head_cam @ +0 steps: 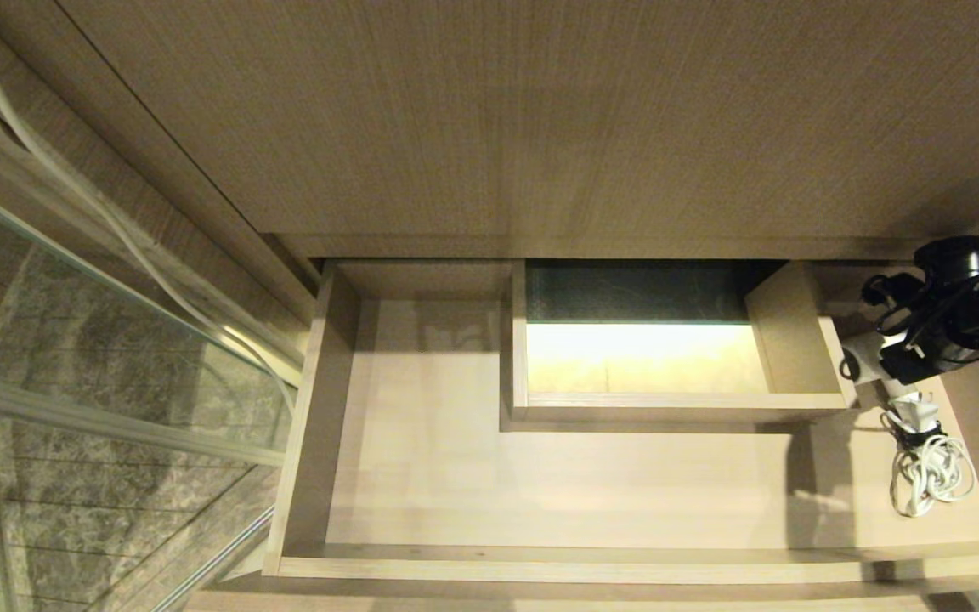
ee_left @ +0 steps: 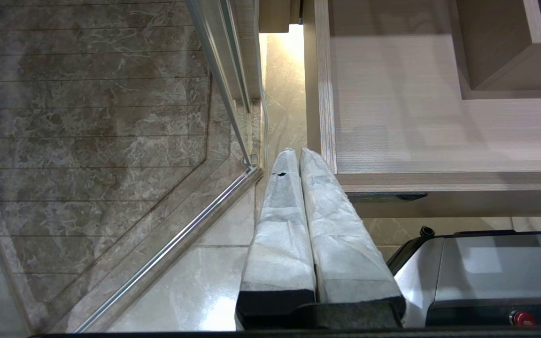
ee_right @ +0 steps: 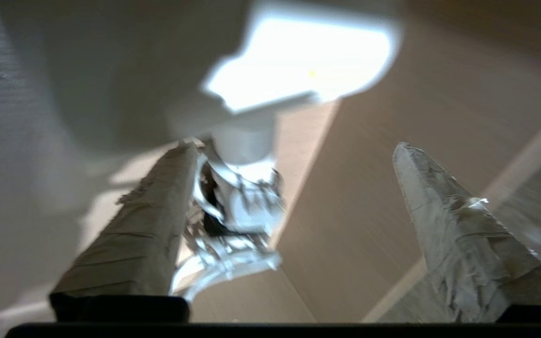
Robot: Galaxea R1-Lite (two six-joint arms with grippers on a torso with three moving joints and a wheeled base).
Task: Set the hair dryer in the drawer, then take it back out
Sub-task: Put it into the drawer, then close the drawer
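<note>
Nearest the right wrist camera, the right tool [ee_right: 289, 188] is standing released, its taped fingers [ee_right: 444, 206] spread wide around the hair dryer [ee_right: 247, 136] without gripping it. The hair dryer is lying inside the drawer [head_cam: 421, 476] at its right end, beside the boxed cut-out [head_cam: 795, 340], bundled cord [head_cam: 927, 472] toward the drawer front. The left tool [ee_left: 298, 155] is hanging clenched beside the drawer's left front corner.

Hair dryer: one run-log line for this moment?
object: small white hair dryer lying in light-brown wood-grain drawer, right end | right gripper: jaws open, over it | left gripper: jaws shut, parked outside the drawer
</note>
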